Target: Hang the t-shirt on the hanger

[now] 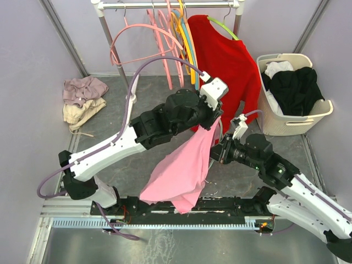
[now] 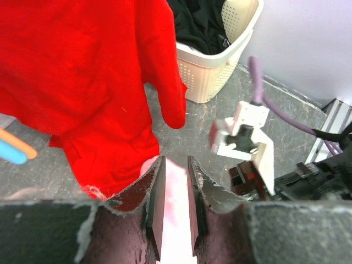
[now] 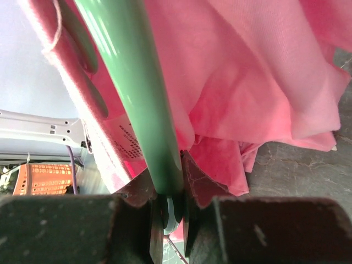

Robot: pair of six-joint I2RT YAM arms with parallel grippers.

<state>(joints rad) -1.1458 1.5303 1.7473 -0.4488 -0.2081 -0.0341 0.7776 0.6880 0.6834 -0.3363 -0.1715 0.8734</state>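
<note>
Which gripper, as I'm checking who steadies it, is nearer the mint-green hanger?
Right. The right gripper is clamped on the hanger. The left gripper is off it, with only t-shirt fabric between its fingers.

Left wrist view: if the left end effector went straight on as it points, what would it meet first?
The pink t-shirt between its fingers; beyond that, probably the hanging sleeve of the red shirt, though depth is unclear.

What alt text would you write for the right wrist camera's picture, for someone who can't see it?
Two dark fingers at the bottom clamp a pale green hanger bar that runs up the frame. A pink t-shirt is bunched on both sides of it, with grey floor at lower right.
</note>
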